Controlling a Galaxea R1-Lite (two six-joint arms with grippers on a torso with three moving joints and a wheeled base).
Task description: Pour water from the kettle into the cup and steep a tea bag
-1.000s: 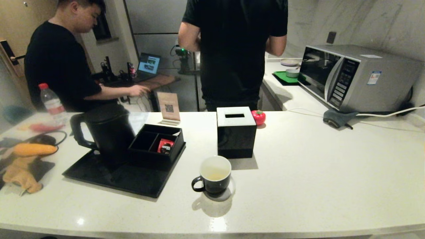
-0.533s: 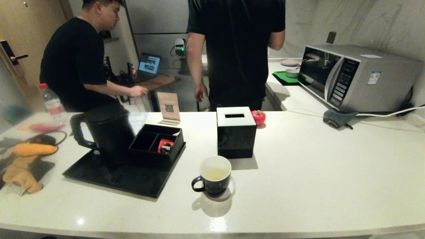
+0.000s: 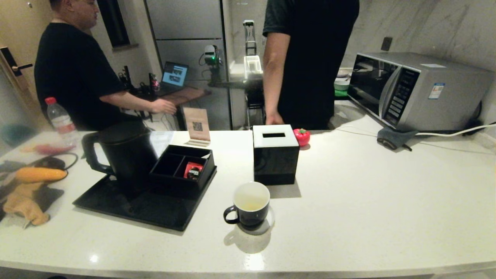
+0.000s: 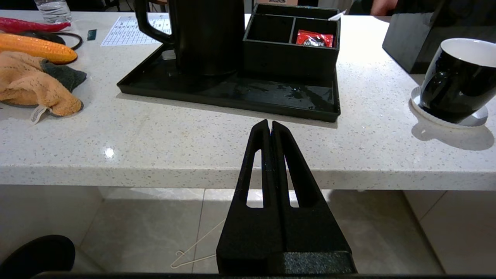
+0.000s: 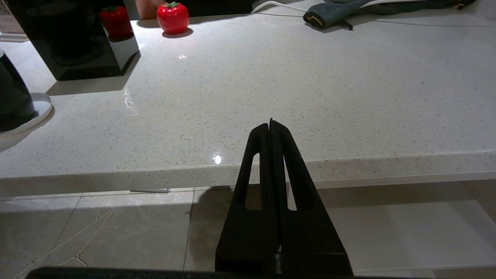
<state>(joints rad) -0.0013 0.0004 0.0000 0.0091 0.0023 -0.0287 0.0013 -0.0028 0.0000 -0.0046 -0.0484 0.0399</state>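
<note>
The tall black kettle [image 3: 128, 155] stands on the black tray [image 3: 128, 211] at the left, handle to the left. The black cup [image 3: 250, 205] with a white inside sits on a white coaster near the counter's front, holding a little yellowish water [image 3: 250, 206]. The tea bag is out of view. My left gripper [image 4: 270, 124] is shut and empty, low at the counter's front edge, facing the tray, with the kettle [image 4: 209, 35] beyond and the cup [image 4: 457, 77] off to one side. My right gripper [image 5: 270, 123] is also shut and empty at the front edge, with the cup [image 5: 11, 97] at the picture's edge. Neither arm shows in the head view.
A black compartment box [image 3: 182, 166] on the tray holds a red packet [image 3: 193, 170]. A black tissue box [image 3: 275, 155] stands behind the cup, with a red toy tomato [image 3: 301, 136] beside it. A microwave [image 3: 414, 89] is far right. A cloth [image 3: 27, 205] and toy corn [image 3: 38, 174] lie left. Two people stand behind the counter.
The standing person behind the counter has stepped to the right and lowered a hand to the far edge by the tissue box. Nothing on the counter has moved.
</note>
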